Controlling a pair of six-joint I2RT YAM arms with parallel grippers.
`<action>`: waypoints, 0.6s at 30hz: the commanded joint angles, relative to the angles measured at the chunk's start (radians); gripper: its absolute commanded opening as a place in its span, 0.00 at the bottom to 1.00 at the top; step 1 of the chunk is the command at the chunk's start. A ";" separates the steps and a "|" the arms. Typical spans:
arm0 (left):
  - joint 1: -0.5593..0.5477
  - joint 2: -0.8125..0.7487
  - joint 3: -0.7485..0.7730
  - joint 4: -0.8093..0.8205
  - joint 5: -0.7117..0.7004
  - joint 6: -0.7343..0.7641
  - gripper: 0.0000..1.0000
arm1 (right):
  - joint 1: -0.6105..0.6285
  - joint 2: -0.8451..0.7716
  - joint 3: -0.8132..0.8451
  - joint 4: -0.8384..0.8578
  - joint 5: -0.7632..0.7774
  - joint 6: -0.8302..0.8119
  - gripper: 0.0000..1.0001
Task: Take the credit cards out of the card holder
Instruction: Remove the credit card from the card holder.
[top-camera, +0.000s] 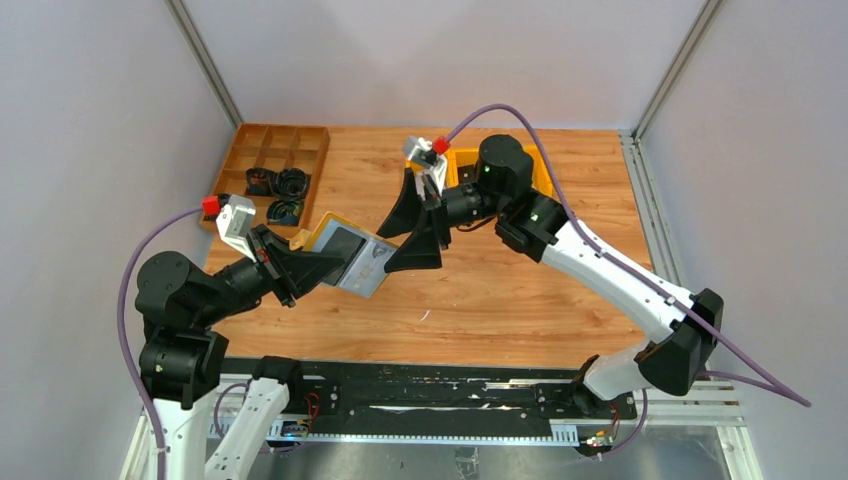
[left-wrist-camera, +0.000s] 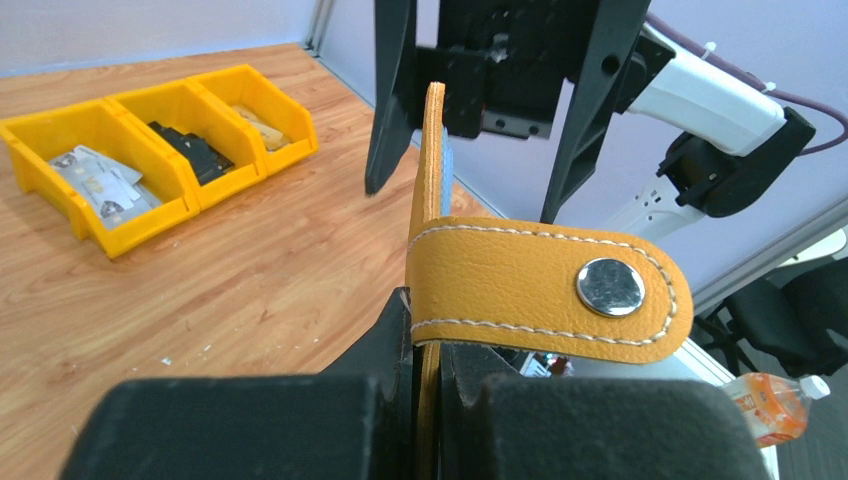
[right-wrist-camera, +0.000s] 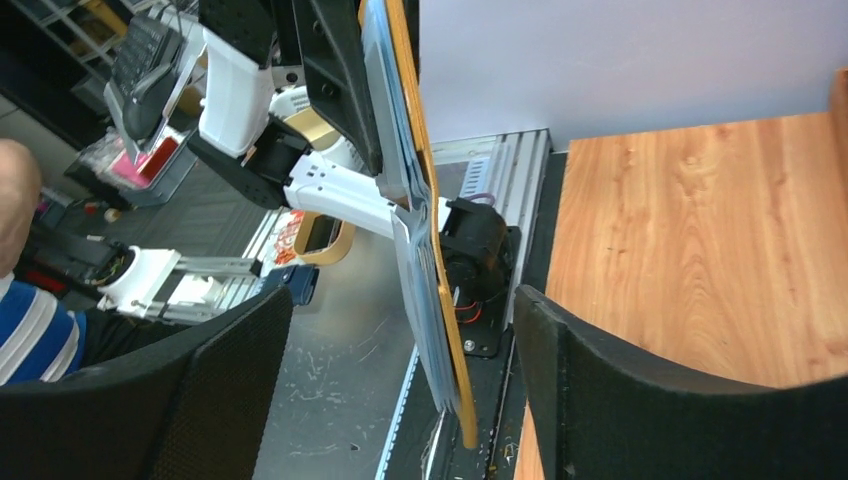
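The left jaws clamp the card holder (top-camera: 352, 258), its free end standing between the wide-spread right jaws.

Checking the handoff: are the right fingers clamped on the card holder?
No, the right fingers stand wide apart with the card holder between them.

The top camera looked down from behind over the whole surface (top-camera: 500, 300); the wrist cameras faced each other, both close on the card holder (top-camera: 355, 262)

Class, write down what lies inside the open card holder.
Visible: grey-blue sleeves and a pale card in the card holder. Hidden: any cards deeper inside the sleeves.
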 joint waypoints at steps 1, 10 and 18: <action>0.001 0.000 0.000 0.070 0.027 -0.052 0.00 | 0.049 0.000 -0.025 0.107 -0.072 0.005 0.81; 0.001 0.008 -0.036 0.116 0.106 -0.140 0.15 | 0.087 0.002 -0.057 0.193 -0.007 0.099 0.20; 0.001 0.029 -0.118 0.200 0.176 -0.277 0.60 | 0.101 -0.025 -0.048 0.046 -0.028 0.035 0.00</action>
